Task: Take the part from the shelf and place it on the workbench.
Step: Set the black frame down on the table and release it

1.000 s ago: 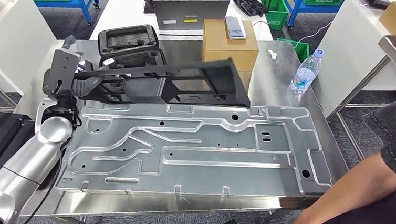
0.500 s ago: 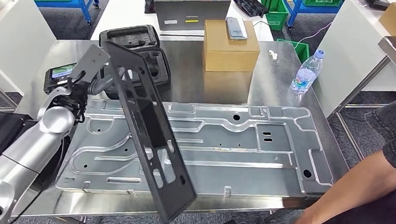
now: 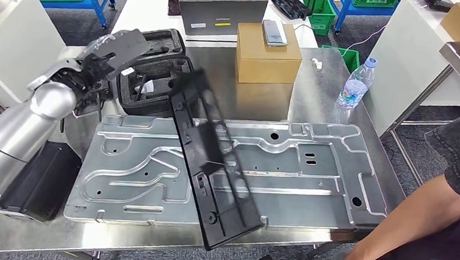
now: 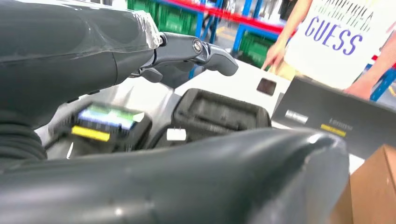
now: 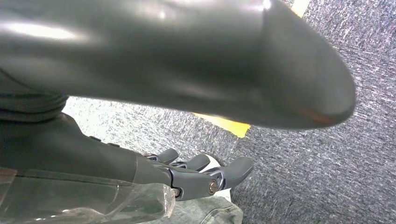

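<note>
The long black frame-like part (image 3: 216, 166) lies slanted across the big silver stamped plate (image 3: 316, 173) on the steel workbench (image 3: 316, 93). Its near end reaches the plate's front edge and its far end looks blurred. My left hand (image 3: 107, 51) is up at the bench's far left, apart from the part, fingers spread and holding nothing. The left wrist view shows that left hand (image 4: 70, 46) with its fingers (image 4: 205, 49) stretched out over the foam case. My right hand (image 5: 140, 172) hangs above grey carpet with its fingers loosely apart and nothing in them.
A black foam case (image 3: 153, 57) sits under my left hand. Behind are a cardboard box (image 3: 266, 59) with a phone on top and a laptop (image 3: 221, 16). A water bottle (image 3: 356, 84) stands at the right. A person's arm (image 3: 416, 229) reaches in at the front right corner.
The part swung around from my left hand's grip and now lies let go on the plate. My left hand has drawn back to the far left and opened.
</note>
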`<state>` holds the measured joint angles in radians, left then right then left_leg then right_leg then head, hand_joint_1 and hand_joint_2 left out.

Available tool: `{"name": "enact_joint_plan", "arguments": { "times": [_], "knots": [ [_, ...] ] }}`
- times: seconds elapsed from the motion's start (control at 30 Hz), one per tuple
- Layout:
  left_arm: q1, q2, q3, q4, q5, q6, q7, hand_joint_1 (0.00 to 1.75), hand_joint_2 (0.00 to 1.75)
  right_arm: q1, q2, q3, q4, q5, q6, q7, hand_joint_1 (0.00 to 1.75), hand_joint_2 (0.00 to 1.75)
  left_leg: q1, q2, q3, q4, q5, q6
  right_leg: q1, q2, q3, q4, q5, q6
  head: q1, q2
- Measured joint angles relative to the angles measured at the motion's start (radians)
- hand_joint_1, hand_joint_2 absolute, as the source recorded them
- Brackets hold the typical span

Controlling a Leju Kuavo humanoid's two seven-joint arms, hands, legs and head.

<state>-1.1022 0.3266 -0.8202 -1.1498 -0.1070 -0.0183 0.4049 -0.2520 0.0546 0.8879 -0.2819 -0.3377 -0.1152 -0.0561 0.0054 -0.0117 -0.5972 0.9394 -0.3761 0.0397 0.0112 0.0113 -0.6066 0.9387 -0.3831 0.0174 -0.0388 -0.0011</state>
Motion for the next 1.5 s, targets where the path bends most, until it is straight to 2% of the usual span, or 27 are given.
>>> {"name": "enact_joint_plan", "arguments": {
  "times": [0.37, 0.6, 0.7, 0.77, 0.8, 0.83, 0.93, 0.97, 1.0, 1.03, 1.1, 1.13, 1.17, 1.2, 1.27, 1.3, 1.33, 1.37, 1.4, 1.43, 1.47, 1.5],
  "knots": [
    [-0.1, -0.007, -0.066, 0.039, -0.046, 0.062, 0.027, 0.0, 0.0, -0.001, 0.006, -0.002, 0.0, 0.012, 0.0, -0.005, 0.0, 0.0, 0.0, 0.0, 0.0, 0.0, 0.0, 0.0, 0.0, 0.0, 0.0, 0.0, 0.0, 0.0, 0.0, 0.0],
    [-0.086, -0.007, -0.064, 0.061, 0.006, 0.202, 0.045, 0.0, 0.0, 0.0, 0.009, -0.004, 0.0, 0.02, -0.02, -0.013, 0.0, 0.0, 0.0, 0.0, 0.0, 0.0, 0.0, 0.0, 0.0, 0.0, 0.001, 0.0, 0.0, 0.0, 0.0, 0.0],
    [-0.067, -0.001, -0.056, 0.066, 0.006, 0.263, 0.054, 0.0, 0.0, 0.001, 0.011, -0.005, 0.0, 0.023, -0.027, -0.012, 0.0, 0.0, -0.005, 0.0, 0.0, 0.004, -0.001, 0.007, -0.004, 0.0, 0.003, -0.002, 0.004, 0.005, 0.0, 0.0],
    [-0.056, 0.006, -0.049, 0.067, -0.002, 0.299, 0.062, 0.0, 0.0, 0.002, 0.013, -0.007, 0.0, 0.025, -0.031, -0.008, 0.0, 0.0, -0.001, 0.002, 0.008, -0.005, 0.006, 0.014, -0.004, -0.001, 0.005, -0.001, 0.003, 0.012, 0.0, 0.0],
    [-0.05, 0.011, -0.044, 0.068, -0.008, 0.316, 0.066, 0.0, 0.0, 0.002, 0.013, -0.008, 0.0, 0.025, -0.033, -0.004, 0.0, 0.0, 0.002, 0.003, 0.014, -0.014, 0.011, 0.016, -0.005, -0.001, 0.001, 0.012, -0.01, 0.015, 0.0, 0.0],
    [-0.044, 0.015, -0.038, 0.068, -0.014, 0.331, 0.07, 0.0, 0.0, 0.003, 0.013, -0.009, 0.0, 0.026, -0.034, -0.001, 0.0, 0.0, 0.006, 0.005, 0.019, -0.021, 0.015, 0.018, -0.006, -0.001, -0.012, 0.046, -0.035, 0.019, 0.0, 0.0],
    [-0.018, 0.033, -0.028, 0.067, -0.025, 0.354, 0.082, 0.0, 0.0, 0.009, 0.012, -0.015, 0.0, 0.027, -0.035, 0.005, 0.0, 0.0, 0.008, 0.008, 0.024, -0.026, 0.019, 0.02, -0.019, -0.002, -0.096, 0.251, -0.139, 0.034, 0.001, 0.0],
    [-0.006, 0.039, -0.025, 0.067, -0.028, 0.359, 0.087, 0.0, 0.0, 0.011, 0.011, -0.016, 0.0, 0.027, -0.035, 0.007, 0.0, 0.0, 0.009, 0.008, 0.023, -0.025, 0.019, 0.018, -0.024, -0.002, -0.115, 0.298, -0.153, 0.039, 0.001, 0.0],
    [0.006, 0.046, -0.021, 0.066, -0.032, 0.367, 0.093, 0.0, 0.0, 0.013, 0.01, -0.018, 0.0, 0.027, -0.036, 0.008, 0.0, 0.0, 0.012, 0.007, 0.023, -0.024, 0.019, 0.016, -0.03, -0.002, -0.113, 0.304, -0.146, 0.044, 0.001, 0.0],
    [0.017, 0.054, -0.014, 0.064, -0.036, 0.377, 0.1, 0.0, 0.0, 0.015, 0.009, -0.02, 0.0, 0.028, -0.036, 0.011, 0.0, 0.0, 0.015, 0.007, 0.023, -0.023, 0.02, 0.012, -0.035, -0.003, -0.088, 0.266, -0.122, 0.05, 0.001, 0.0],
    [0.03, 0.073, 0.003, 0.058, -0.047, 0.399, 0.114, 0.0, 0.0, 0.015, 0.007, -0.023, 0.0, 0.03, -0.038, 0.017, 0.0, 0.0, 0.022, 0.007, 0.02, -0.016, 0.018, -0.003, -0.046, -0.004, -0.001, 0.118, -0.066, 0.064, 0.002, 0.0],
    [0.035, 0.084, 0.012, 0.053, -0.054, 0.41, 0.121, 0.0, 0.0, 0.015, 0.007, -0.024, 0.0, 0.031, -0.04, 0.021, 0.0, 0.0, 0.025, 0.006, 0.017, -0.014, 0.018, -0.012, -0.047, 0.0, 0.032, 0.062, -0.047, 0.064, 0.002, 0.0],
    [0.04, 0.094, 0.02, 0.048, -0.061, 0.42, 0.127, 0.0, 0.0, 0.015, 0.006, -0.025, 0.0, 0.033, -0.042, 0.024, 0.0, 0.0, 0.026, 0.005, 0.015, -0.012, 0.02, -0.021, -0.046, 0.004, 0.051, 0.028, -0.039, 0.061, 0.001, 0.0],
    [0.048, 0.106, 0.03, 0.042, -0.067, 0.43, 0.133, 0.0, 0.0, 0.016, 0.004, -0.025, 0.0, 0.033, -0.044, 0.026, 0.0, 0.0, 0.027, 0.004, 0.014, -0.016, 0.024, -0.031, -0.041, 0.008, 0.056, 0.015, -0.037, 0.052, 0.0, 0.0],
    [0.074, 0.134, 0.05, 0.029, -0.076, 0.445, 0.141, 0.0, 0.0, 0.017, 0.001, -0.026, 0.0, 0.035, -0.046, 0.031, 0.0, 0.0, 0.033, 0.003, 0.017, -0.031, 0.036, -0.049, -0.036, 0.011, 0.055, -0.002, -0.025, 0.026, -0.001, 0.0],
    [0.089, 0.15, 0.061, 0.023, -0.082, 0.451, 0.147, 0.0, 0.0, 0.017, 0.0, -0.026, 0.0, 0.035, -0.047, 0.033, 0.0, 0.0, 0.037, 0.004, 0.014, -0.028, 0.028, -0.055, -0.034, 0.01, 0.055, -0.011, -0.017, 0.012, -0.002, 0.0],
    [0.103, 0.165, 0.071, 0.017, -0.088, 0.456, 0.151, 0.0, 0.0, 0.018, -0.001, -0.026, 0.0, 0.036, -0.048, 0.035, 0.0, 0.0, 0.04, 0.005, 0.002, -0.002, 0.003, -0.058, -0.035, 0.009, 0.052, -0.018, -0.008, 0.001, -0.004, 0.0],
    [0.115, 0.178, 0.082, 0.01, -0.097, 0.46, 0.155, 0.0, 0.0, 0.019, -0.002, -0.026, 0.0, 0.036, -0.049, 0.037, 0.0, 0.0, 0.041, 0.005, -0.02, 0.052, -0.037, -0.059, -0.037, 0.007, 0.048, -0.022, -0.001, -0.007, -0.006, 0.0],
    [0.126, 0.191, 0.092, 0.001, -0.104, 0.464, 0.16, 0.0, 0.0, 0.02, -0.003, -0.026, 0.0, 0.037, -0.051, 0.039, 0.0, 0.0, 0.04, 0.006, -0.048, 0.128, -0.087, -0.059, -0.037, 0.004, 0.043, -0.023, 0.004, -0.012, -0.008, 0.0],
    [0.138, 0.203, 0.102, -0.008, -0.111, 0.467, 0.163, 0.0, 0.0, 0.022, -0.004, -0.026, 0.0, 0.037, -0.052, 0.04, 0.0, 0.0, 0.039, 0.005, -0.075, 0.207, -0.128, -0.061, -0.036, 0.002, 0.037, -0.024, 0.009, -0.014, -0.009, 0.0],
    [0.15, 0.214, 0.111, -0.017, -0.117, 0.47, 0.168, 0.0, 0.0, 0.024, -0.005, -0.026, 0.0, 0.039, -0.053, 0.041, 0.0, 0.0, 0.039, 0.006, -0.09, 0.264, -0.152, -0.064, -0.037, -0.001, 0.031, -0.024, 0.014, -0.012, -0.01, 0.0],
    [0.164, 0.225, 0.119, -0.026, -0.123, 0.471, 0.172, 0.0, 0.0, 0.026, -0.005, -0.026, 0.0, 0.04, -0.054, 0.043, 0.0, 0.0, 0.04, 0.006, -0.086, 0.281, -0.155, -0.067, -0.037, -0.003, 0.024, -0.023, 0.019, -0.009, -0.01, 0.0]
  ]
}}
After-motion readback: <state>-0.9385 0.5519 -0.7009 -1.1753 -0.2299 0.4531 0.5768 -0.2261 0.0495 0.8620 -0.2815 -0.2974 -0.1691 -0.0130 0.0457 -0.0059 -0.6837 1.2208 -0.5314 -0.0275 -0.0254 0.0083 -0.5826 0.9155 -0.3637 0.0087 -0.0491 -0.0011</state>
